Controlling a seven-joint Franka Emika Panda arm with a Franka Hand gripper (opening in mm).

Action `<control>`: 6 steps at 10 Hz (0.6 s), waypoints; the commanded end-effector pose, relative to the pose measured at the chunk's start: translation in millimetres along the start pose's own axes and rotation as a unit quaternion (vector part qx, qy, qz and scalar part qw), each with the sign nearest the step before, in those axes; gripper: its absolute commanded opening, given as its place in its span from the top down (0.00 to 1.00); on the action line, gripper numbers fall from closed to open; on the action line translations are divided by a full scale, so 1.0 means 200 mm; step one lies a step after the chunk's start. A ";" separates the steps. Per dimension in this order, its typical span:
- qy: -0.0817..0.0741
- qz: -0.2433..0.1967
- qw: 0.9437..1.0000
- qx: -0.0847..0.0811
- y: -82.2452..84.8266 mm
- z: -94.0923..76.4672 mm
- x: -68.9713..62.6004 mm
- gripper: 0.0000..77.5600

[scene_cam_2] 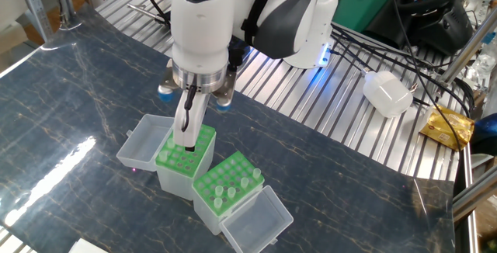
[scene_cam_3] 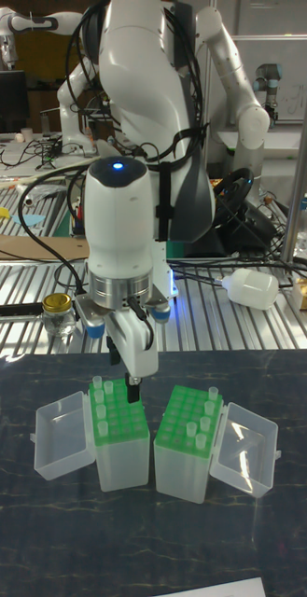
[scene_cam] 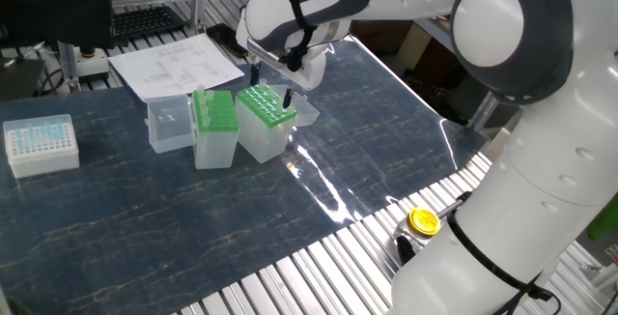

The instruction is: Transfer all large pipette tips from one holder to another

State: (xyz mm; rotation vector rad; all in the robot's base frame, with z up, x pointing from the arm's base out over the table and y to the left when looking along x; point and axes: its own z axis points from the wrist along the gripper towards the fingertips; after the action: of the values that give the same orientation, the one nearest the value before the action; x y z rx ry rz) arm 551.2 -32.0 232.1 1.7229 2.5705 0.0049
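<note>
Gripper (scene_cam_2: 186, 138) stands directly over the destination rack (scene_cam_2: 186, 154), fingertips at its green top. Jaws are fully open; whether a tip is between them cannot be told. Source holder (scene_cam_2: 227, 187) sits just beside the destination rack, large pipette tips (scene_cam_2: 231, 193) upright in both. Judged step: holding still with open jaws. Next: lift straight, cross to the source.

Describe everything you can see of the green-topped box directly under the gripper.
The box is translucent whitish plastic with a bright green rack top of round holes. Its clear lid hangs open at one side. A few whitish tips stand along one edge. It stands upright on the dark table, beside the other green-topped box. The gripper hangs over its top; contact cannot be told.
</note>
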 end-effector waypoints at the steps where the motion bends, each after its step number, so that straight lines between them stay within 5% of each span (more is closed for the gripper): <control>1: 0.003 0.003 1.000 -0.003 0.00 -0.01 0.00 0.00; 6: 0.007 0.017 1.000 0.020 0.00 -0.01 0.00 0.00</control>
State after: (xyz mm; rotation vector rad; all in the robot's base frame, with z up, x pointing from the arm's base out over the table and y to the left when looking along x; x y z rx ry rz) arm 549.9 -31.7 230.1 1.7502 2.5723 -0.0060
